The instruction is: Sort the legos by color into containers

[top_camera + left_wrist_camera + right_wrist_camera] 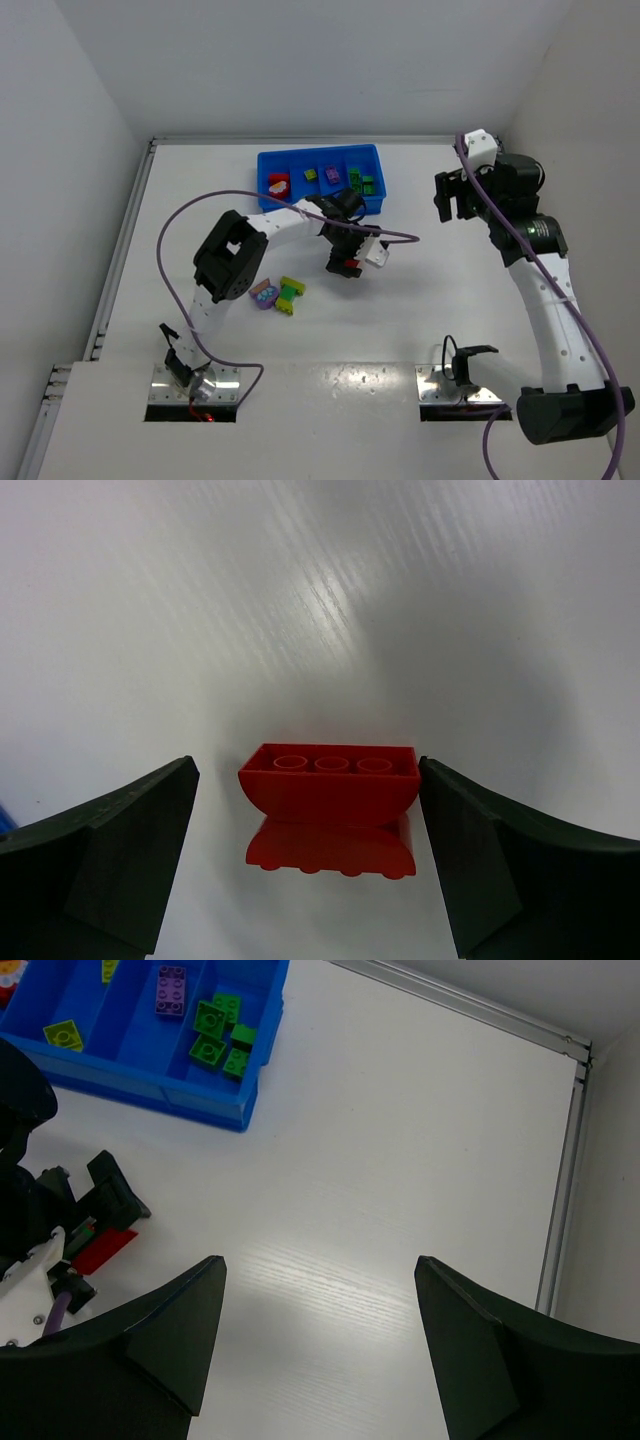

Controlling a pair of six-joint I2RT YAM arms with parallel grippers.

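Observation:
A red lego (pixel 330 785) lies on the white table with its hollow side up, between the fingers of my left gripper (pixel 308 770), which is open around it. The right finger (pixel 470 860) is nearly against the brick's end; the left one stands apart. From above, the left gripper (pixel 347 262) hangs over this red lego (pixel 351 266), just in front of the blue tray (pixel 320 150). The tray's containers hold red (pixel 279 184), yellow-green (pixel 311 175), purple (pixel 331 175) and green (pixel 365 182) legos. My right gripper (pixel 455 195) is open and holds nothing, right of the tray.
A purple lego cluster (pixel 265 295) and a yellow-and-green one (pixel 291 293) lie on the table by the left arm's elbow. The right wrist view shows my right gripper (pixel 320 1265) above bare table, the tray (pixel 150 1090) at upper left and the table's metal edge (pixel 560 1190) to the right.

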